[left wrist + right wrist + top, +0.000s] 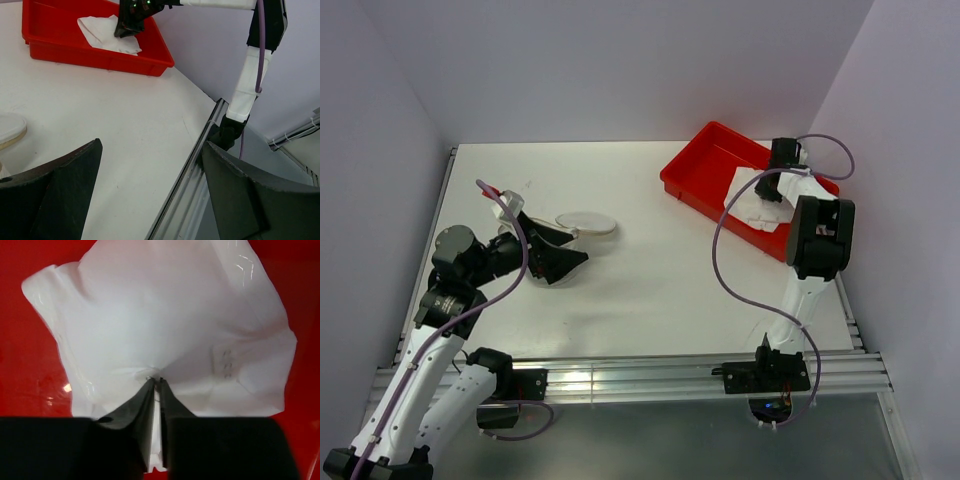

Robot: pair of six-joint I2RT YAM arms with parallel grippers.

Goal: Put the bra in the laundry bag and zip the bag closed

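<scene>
**Top view:** the right pincer covers the middle of the bra. The left pincer hides the near side of the bag, and the bag's zipper is too small to tell.

**Left wrist view:** only a rim of the bag enters at the left edge, and the tray is cut by the top edge.

**Right wrist view:** the bra runs off the top edge, its cups and straps indistinguishable. The fingers partly hide the fold pinched between them.

Text on the bra: none we can read on its white fabric.
Text on the red tray: none we can read.
Elsewhere in view: we make out no letters, numbers or signs.
</scene>
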